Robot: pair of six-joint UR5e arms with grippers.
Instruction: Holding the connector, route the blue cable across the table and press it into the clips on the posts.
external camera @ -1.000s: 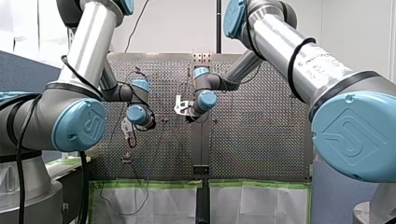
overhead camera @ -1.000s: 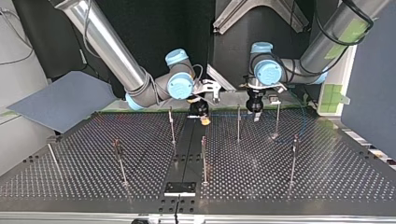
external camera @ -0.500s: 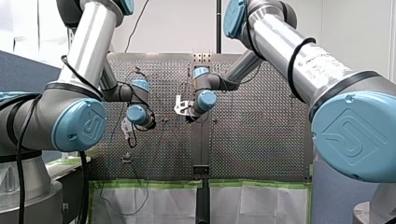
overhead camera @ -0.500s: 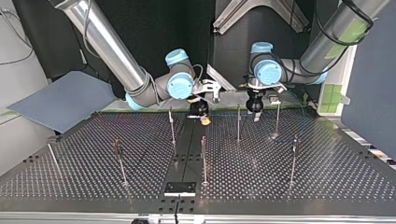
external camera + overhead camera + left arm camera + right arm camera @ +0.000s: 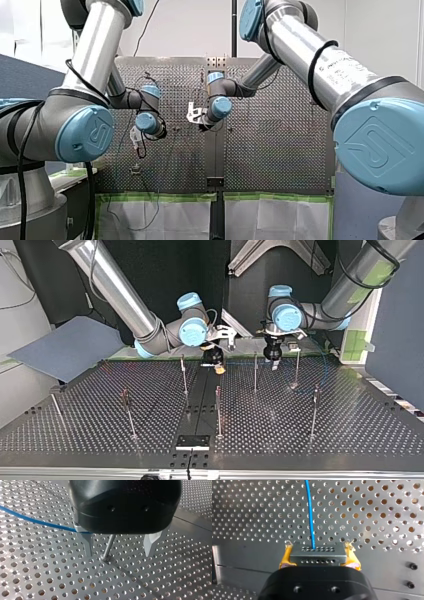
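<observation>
Nothing has shifted since the earlier frames: both arms stay where they were at the far side of the table, and the cable lies as before. Your right gripper [image 5: 318,554] has its yellow pads [image 5: 286,558] pressed on the two ends of the grey rectangular metal connector [image 5: 317,556], whose face carries rows of small holes. The thin blue cable [image 5: 310,512] leaves the middle of the connector and runs straight away from it over the silver perforated metal table [image 5: 387,517]. In the left wrist view your left gripper [image 5: 119,547] has its pale metal fingers [image 5: 87,545] spread, holding nothing. A slim metal post [image 5: 108,546] stands between them, closer to the finger on the cable's side. The cable [image 5: 37,521] reaches the base of that finger, where the glossy black gripper body hides it. In the top view the right gripper [image 5: 216,362] is near the middle and the left gripper [image 5: 272,359] is to its right, with an upright post [image 5: 255,372] between them. More thin posts [image 5: 218,410] stand nearer, and a blue-grey flat sheet [image 5: 65,347] lies tilted at the far left.
</observation>
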